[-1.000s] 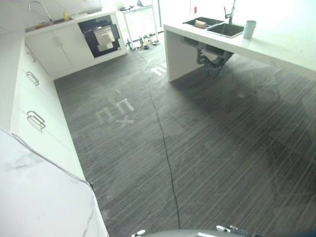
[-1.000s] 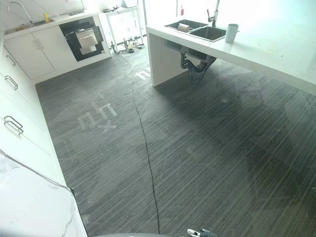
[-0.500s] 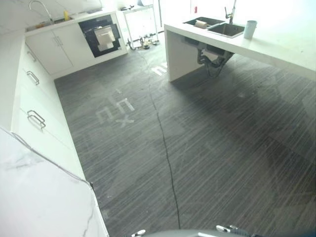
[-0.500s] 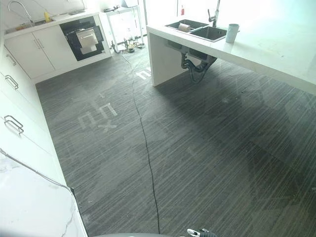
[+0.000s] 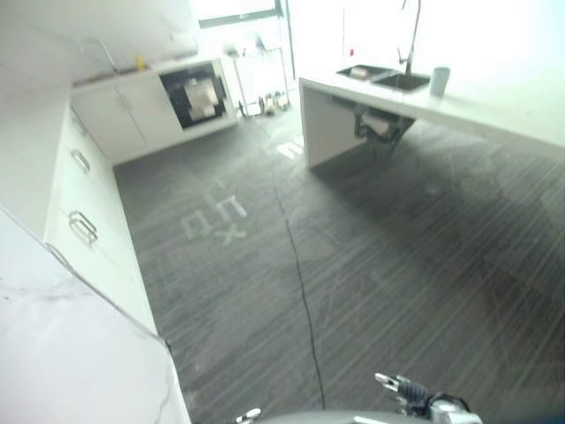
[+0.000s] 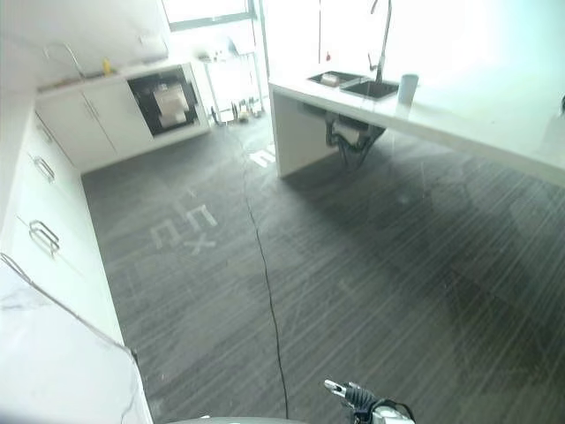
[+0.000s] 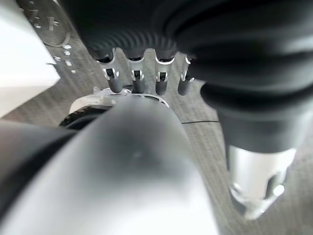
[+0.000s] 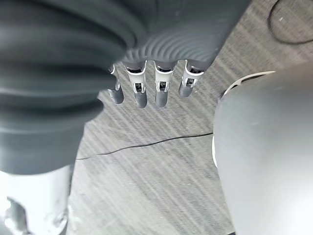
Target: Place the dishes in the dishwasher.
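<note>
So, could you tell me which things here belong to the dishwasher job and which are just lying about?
Job: cup on the island, item in the sink, dark built-in appliance, probably the dishwasher.
Lying about: yellow bottle, floor tape marks.

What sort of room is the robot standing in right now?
Most likely a kitchen: a white island counter with a steel double sink and tall tap, white drawer cabinets with metal handles, and a black built-in appliance at the far wall.

Head eyes high, facing down over shared floor [image 5: 371, 265], wrist views close — along fingers [image 8: 146, 93]
</note>
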`<state>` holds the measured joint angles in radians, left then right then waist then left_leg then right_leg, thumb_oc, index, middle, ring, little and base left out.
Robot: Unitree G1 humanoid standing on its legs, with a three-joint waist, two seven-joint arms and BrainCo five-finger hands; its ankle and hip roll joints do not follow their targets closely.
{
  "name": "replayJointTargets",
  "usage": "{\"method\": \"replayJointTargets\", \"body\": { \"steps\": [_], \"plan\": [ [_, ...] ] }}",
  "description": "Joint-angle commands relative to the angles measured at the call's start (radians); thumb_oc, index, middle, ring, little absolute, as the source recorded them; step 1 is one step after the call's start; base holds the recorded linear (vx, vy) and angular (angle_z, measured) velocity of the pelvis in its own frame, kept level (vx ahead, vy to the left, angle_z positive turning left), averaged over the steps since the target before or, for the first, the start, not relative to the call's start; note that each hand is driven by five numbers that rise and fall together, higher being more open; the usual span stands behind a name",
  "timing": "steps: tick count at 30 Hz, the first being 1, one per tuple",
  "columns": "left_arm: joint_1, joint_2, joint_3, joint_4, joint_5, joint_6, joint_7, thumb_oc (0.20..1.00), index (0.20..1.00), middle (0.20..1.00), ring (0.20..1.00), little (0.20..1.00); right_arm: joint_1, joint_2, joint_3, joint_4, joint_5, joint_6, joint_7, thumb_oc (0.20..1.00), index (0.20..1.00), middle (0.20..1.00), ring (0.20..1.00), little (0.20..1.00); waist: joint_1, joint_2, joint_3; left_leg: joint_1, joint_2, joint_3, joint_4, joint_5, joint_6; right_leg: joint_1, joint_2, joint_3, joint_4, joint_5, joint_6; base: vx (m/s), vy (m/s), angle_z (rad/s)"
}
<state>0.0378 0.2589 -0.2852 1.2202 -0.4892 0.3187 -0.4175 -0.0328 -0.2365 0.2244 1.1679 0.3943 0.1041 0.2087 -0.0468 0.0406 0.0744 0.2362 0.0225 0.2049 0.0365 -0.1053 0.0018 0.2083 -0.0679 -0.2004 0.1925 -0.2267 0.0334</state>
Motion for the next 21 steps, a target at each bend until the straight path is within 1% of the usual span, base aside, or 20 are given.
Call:
{"method": "replayJointTargets", "body": {
  "steps": [1, 4, 5, 6, 7, 10, 12, 14, 16, 17, 18, 21],
  "plan": [
    [-0.05, -0.122, 0.006, 0.006, 0.021, 0.021, -0.087, 1.0, 1.0, 1.0, 1.0, 1.0, -0.001, 0.017, 0.008, 0.048, -0.032, 0.032, 0.028, 1.0, 1.0, 1.0, 1.0, 1.0, -0.028, -0.027, -0.097, -0.012, 0.017, 0.021, 0.106, -0.069, -0.001, -0.008, -0.028, 0.015, -0.032, 0.064, 0.035, 0.2, -0.024, -0.05],
    [-0.043, -0.126, 0.01, 0.011, 0.006, 0.026, -0.079, 1.0, 1.0, 1.0, 1.0, 1.0, 0.001, 0.024, 0.009, 0.058, -0.051, 0.031, 0.026, 1.0, 1.0, 1.0, 1.0, 1.0, -0.028, -0.028, -0.085, -0.009, 0.015, 0.025, 0.083, -0.064, 0.004, -0.01, -0.025, 0.016, -0.051, 0.071, 0.038, 0.05, -0.01, 0.0],
    [-0.04, -0.125, 0.014, 0.009, -0.014, 0.027, -0.077, 1.0, 1.0, 1.0, 1.0, 1.0, 0.0, 0.026, 0.007, 0.062, -0.062, 0.034, 0.026, 1.0, 1.0, 1.0, 1.0, 1.0, -0.026, -0.029, -0.069, -0.017, 0.017, 0.028, 0.071, -0.057, 0.007, -0.02, -0.025, 0.015, -0.064, 0.081, 0.041, -0.05, -0.057, -0.03],
    [-0.037, -0.122, 0.021, 0.006, -0.032, 0.026, -0.106, 1.0, 1.0, 1.0, 1.0, 1.0, -0.001, 0.028, 0.01, 0.064, -0.083, 0.024, 0.025, 1.0, 1.0, 1.0, 1.0, 1.0, -0.021, -0.031, -0.045, -0.037, 0.02, 0.029, 0.06, -0.044, 0.01, -0.039, -0.027, 0.013, -0.08, 0.096, 0.043, -0.08, -0.065, -0.05],
    [-0.037, -0.122, 0.024, 0.005, -0.041, 0.024, -0.114, 1.0, 1.0, 1.0, 1.0, 1.0, -0.001, 0.029, 0.012, 0.063, -0.087, 0.023, 0.024, 1.0, 1.0, 1.0, 1.0, 1.0, -0.018, -0.031, -0.036, -0.046, 0.021, 0.029, 0.055, -0.039, 0.011, -0.048, -0.027, 0.012, -0.086, 0.103, 0.044, -0.1, -0.071, -0.04],
    [-0.032, -0.113, 0.038, 0.004, -0.083, 0.032, -0.13, 1.0, 1.0, 1.0, 1.0, 1.0, 0.006, 0.034, 0.013, 0.072, -0.08, 0.01, 0.024, 1.0, 1.0, 1.0, 1.0, 1.0, -0.01, -0.035, -0.009, -0.079, 0.024, 0.025, 0.027, -0.012, 0.007, -0.079, -0.028, 0.006, -0.113, 0.129, 0.049, -0.05, -0.061, -0.03],
    [-0.031, -0.109, 0.044, 0.006, -0.082, 0.034, -0.121, 1.0, 1.0, 1.0, 1.0, 1.0, 0.012, 0.036, 0.01, 0.073, -0.063, 0.009, 0.018, 1.0, 1.0, 1.0, 1.0, 1.0, -0.009, -0.038, -0.001, -0.094, 0.025, 0.022, 0.014, 0.0, 0.003, -0.091, -0.028, 0.006, -0.126, 0.14, 0.051, -0.02, -0.05, -0.01],
    [-0.035, -0.107, 0.044, 0.012, -0.066, 0.019, -0.106, 1.0, 1.0, 1.0, 1.0, 1.0, 0.019, 0.037, 0.003, 0.076, -0.049, 0.012, 0.013, 1.0, 1.0, 1.0, 1.0, 1.0, -0.012, -0.037, 0.01, -0.112, 0.027, 0.018, -0.002, 0.015, -0.001, -0.107, -0.027, 0.012, -0.143, 0.15, 0.053, -0.04, -0.032, -0.02],
    [-0.045, -0.107, 0.037, 0.016, -0.033, -0.011, -0.085, 1.0, 1.0, 1.0, 1.0, 1.0, 0.023, 0.037, -0.002, 0.087, -0.043, -0.003, 0.006, 1.0, 1.0, 1.0, 1.0, 1.0, -0.017, -0.034, 0.019, -0.125, 0.027, 0.012, -0.014, 0.023, -0.005, -0.12, -0.024, 0.024, -0.155, 0.158, 0.054, -0.04, -0.009, -0.05],
    [-0.049, -0.107, 0.031, 0.018, -0.015, -0.044, -0.056, 1.0, 1.0, 1.0, 1.0, 1.0, 0.025, 0.034, -0.006, 0.091, -0.03, -0.016, 0.009, 1.0, 1.0, 1.0, 1.0, 1.0, -0.021, -0.032, 0.023, -0.13, 0.027, 0.008, -0.019, 0.027, -0.006, -0.125, -0.022, 0.032, -0.159, 0.16, 0.055, -0.03, -0.006, -0.07],
    [-0.057, -0.106, 0.017, 0.02, -0.001, -0.1, 0.01, 1.0, 1.0, 1.0, 1.0, 1.0, 0.027, 0.031, -0.01, 0.092, -0.013, -0.037, 0.019, 1.0, 1.0, 1.0, 1.0, 1.0, -0.027, -0.028, 0.03, -0.135, 0.028, 0.003, -0.029, 0.035, -0.009, -0.132, -0.018, 0.043, -0.164, 0.164, 0.056, -0.02, -0.004, -0.06],
    [-0.066, -0.1, 0.003, 0.014, 0.055, -0.165, 0.059, 1.0, 1.0, 1.0, 1.0, 1.0, 0.031, 0.028, -0.004, 0.084, 0.006, -0.072, 0.029, 1.0, 1.0, 1.0, 1.0, 1.0, -0.032, -0.025, 0.037, -0.14, 0.03, 0.001, -0.041, 0.045, -0.013, -0.138, -0.015, 0.05, -0.17, 0.168, 0.058, -0.01, -0.005, 0.01]
  ]
}}
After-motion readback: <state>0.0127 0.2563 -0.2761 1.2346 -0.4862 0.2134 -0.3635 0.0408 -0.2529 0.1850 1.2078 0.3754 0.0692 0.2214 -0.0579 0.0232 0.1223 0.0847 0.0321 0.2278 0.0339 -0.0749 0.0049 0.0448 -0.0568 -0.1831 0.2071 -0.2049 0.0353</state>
